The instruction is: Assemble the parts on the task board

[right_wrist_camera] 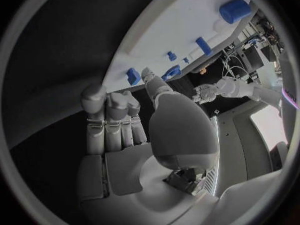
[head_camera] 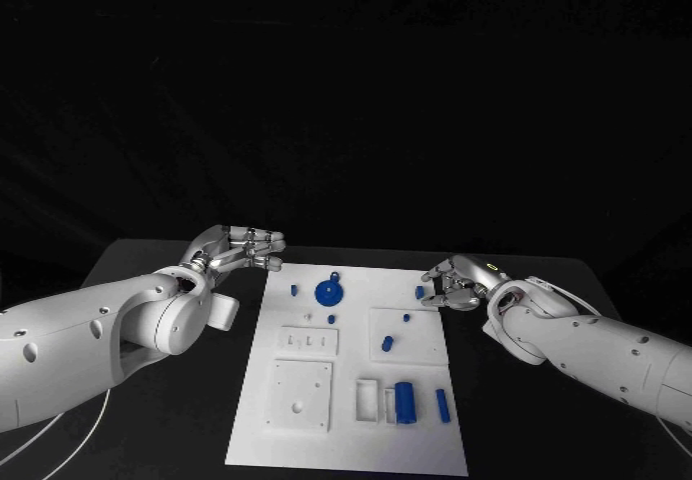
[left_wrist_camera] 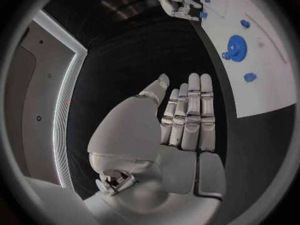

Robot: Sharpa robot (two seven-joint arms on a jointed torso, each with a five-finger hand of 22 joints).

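Hands poised at the board's far corners

Head view: task board (head_camera: 353,420) lies flat on the black tabletop (head_camera: 173,300). On it sit a blue gear (head_camera: 330,293), a blue cylinder (head_camera: 407,401) in a tray near the front, and a small blue peg (head_camera: 420,292) at the right edge. The left hand (head_camera: 238,249) hovers off the board's far left corner, holding nothing. The right hand (head_camera: 453,284) is at the right edge just beside that peg; whether it touches it, I cannot tell.

Left wrist view: fingers (left_wrist_camera: 190,116) straight, side by side, empty.

Right wrist view: fingers (right_wrist_camera: 112,120) bent, nothing between them, a blue part (right_wrist_camera: 133,76) just beyond the tips.

Judgement: the step is reaching for the peg. Centre the fingers over it before closing, and lift it straight.
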